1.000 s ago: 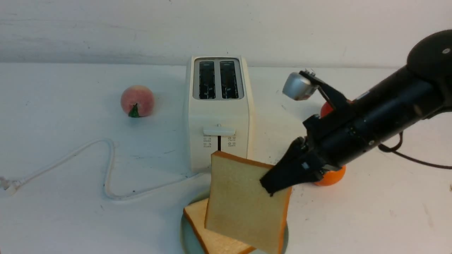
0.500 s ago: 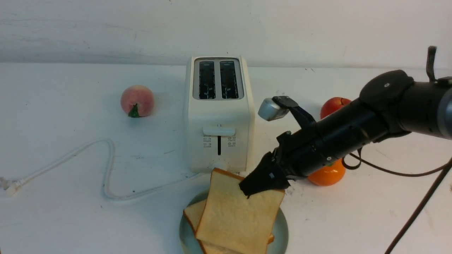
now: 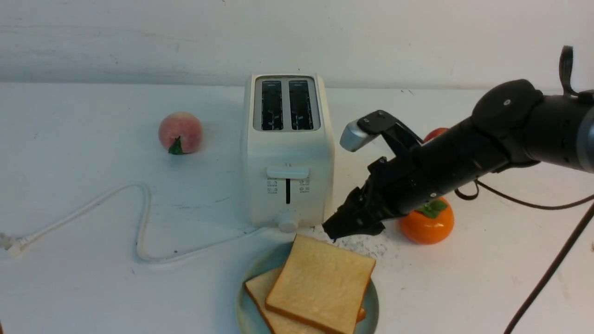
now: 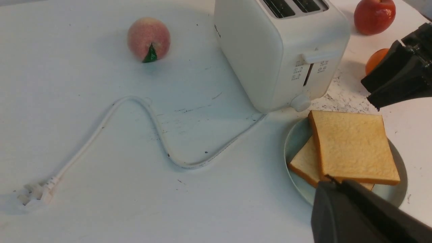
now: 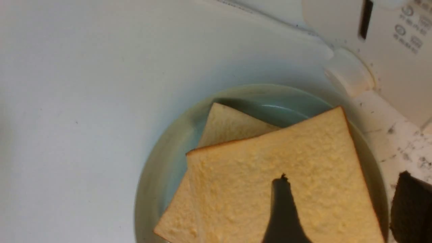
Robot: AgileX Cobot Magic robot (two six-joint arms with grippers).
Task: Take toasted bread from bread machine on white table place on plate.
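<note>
Two slices of toasted bread lie stacked on the pale blue-green plate (image 3: 269,260) at the front of the white table (image 3: 83,287). The top slice (image 3: 320,283) covers most of the lower slice (image 3: 257,292). The bread machine (image 3: 287,153) stands just behind the plate with both slots empty. My right gripper (image 3: 333,229) is open and empty, hovering just above the plate's far right edge. In the right wrist view its fingers (image 5: 283,209) stand wide apart over the top slice (image 5: 270,155). My left gripper (image 4: 332,182) is shut and empty high above the table; it is out of the front view.
A peach (image 3: 180,132) sits left of the toaster. A red apple (image 3: 434,134) is partly hidden behind my right arm, and an orange persimmon (image 3: 427,225) sits under it. The white power cord (image 3: 139,222) loops across the left of the table. Dark specks (image 3: 371,245) lie beside the plate.
My right gripper lowered the second slice onto the first slice on the plate, let go of it, and moved just clear of it.
</note>
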